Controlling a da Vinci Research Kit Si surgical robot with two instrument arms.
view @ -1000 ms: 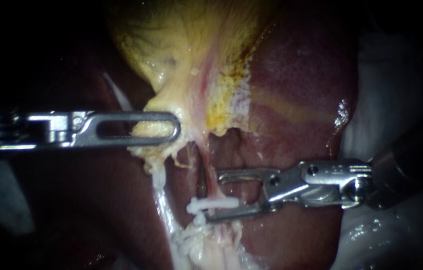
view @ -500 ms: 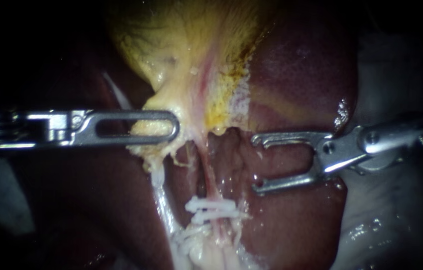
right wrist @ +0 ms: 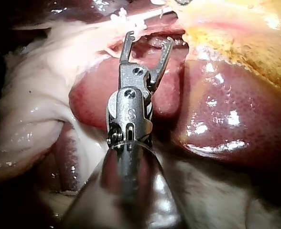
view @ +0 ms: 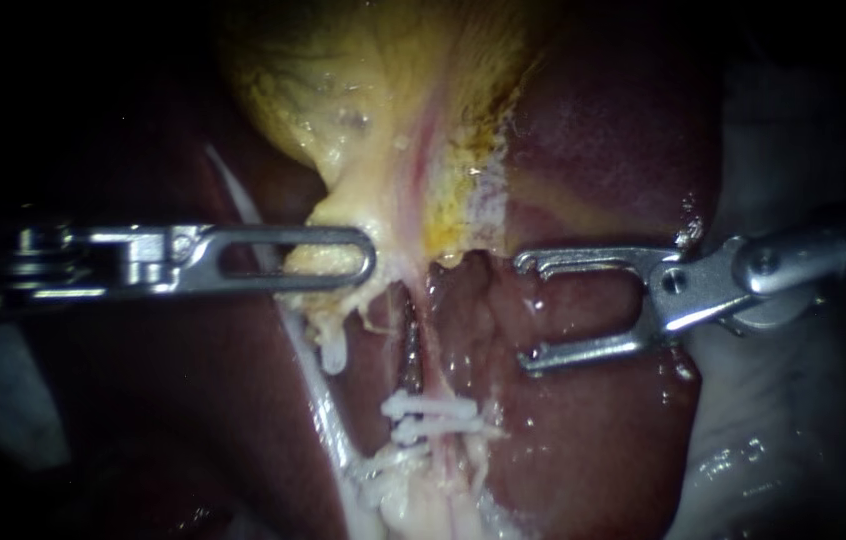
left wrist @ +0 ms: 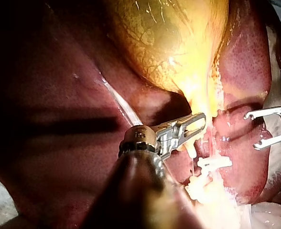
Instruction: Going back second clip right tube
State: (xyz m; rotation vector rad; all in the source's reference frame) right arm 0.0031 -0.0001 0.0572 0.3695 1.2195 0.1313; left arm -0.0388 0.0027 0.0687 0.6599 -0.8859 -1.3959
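Your right instrument (view: 526, 310), bright steel with a forked pair of thin jaws, stands wide open and empty over the glossy dark-red liver (view: 593, 150), tips aimed at nine o'clock. The two small white clips (view: 431, 408) sit one just below the other across the thin pink right tube (view: 430, 372), at about seven o'clock from those tips, near but apart. The tube runs twelve to six, so your jaws lie square to it. The clean way out, I judge, is straight along your shaft toward three o'clock. Your left instrument (view: 365, 262), steel with long slotted jaws, is clamped on the neck of the pale yellow gallbladder (view: 383, 110), at eleven o'clock from the clips and farther from them than the right.
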